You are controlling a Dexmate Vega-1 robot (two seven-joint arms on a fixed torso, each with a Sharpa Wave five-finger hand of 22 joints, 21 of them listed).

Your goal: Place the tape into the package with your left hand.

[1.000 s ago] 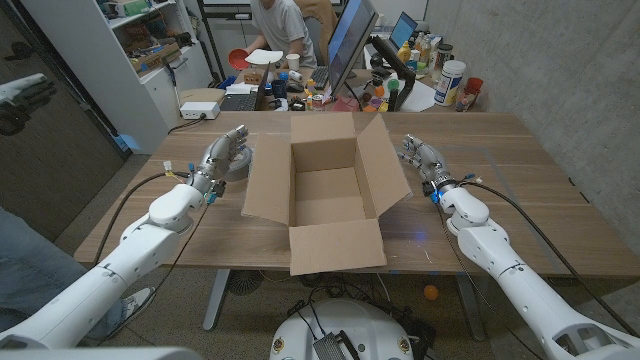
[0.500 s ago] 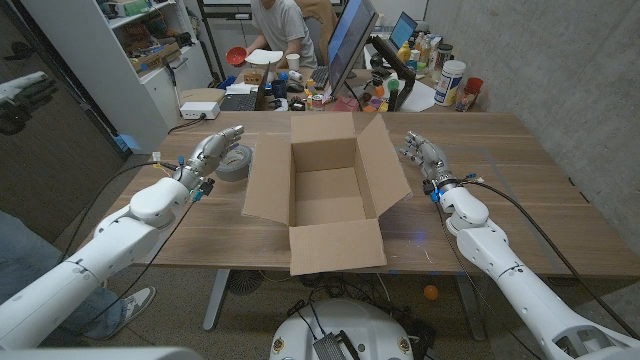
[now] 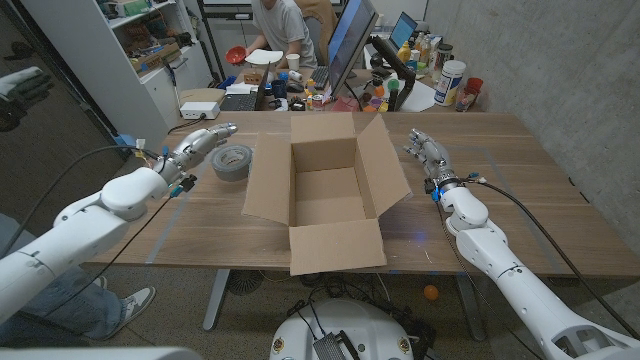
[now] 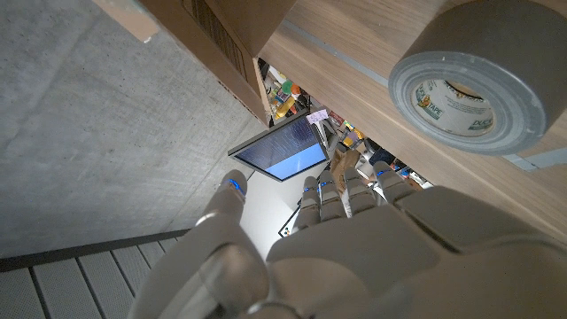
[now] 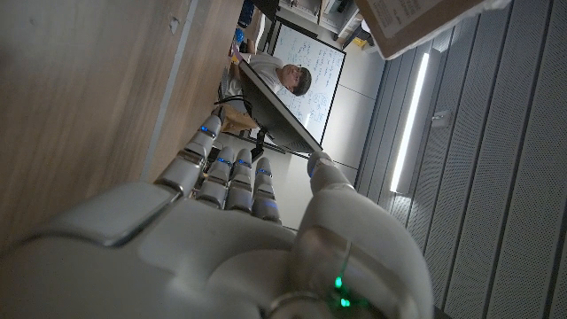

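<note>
The left arm reaches in from the near left corner, its left hand (image 3: 196,146) holding nothing, fingers extended and slightly apart; the right arm comes from the near right corner, its right hand (image 3: 425,150) empty too, fingers slightly bent, thumb apart.

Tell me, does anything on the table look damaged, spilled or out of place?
Nothing stands out. The cardboard box stands open and intact, the tape roll lies flat beside it, and nothing is spilled.

Bright, even indoor light, soft shadows, sharp head view with wide-angle bending at edges.
</note>
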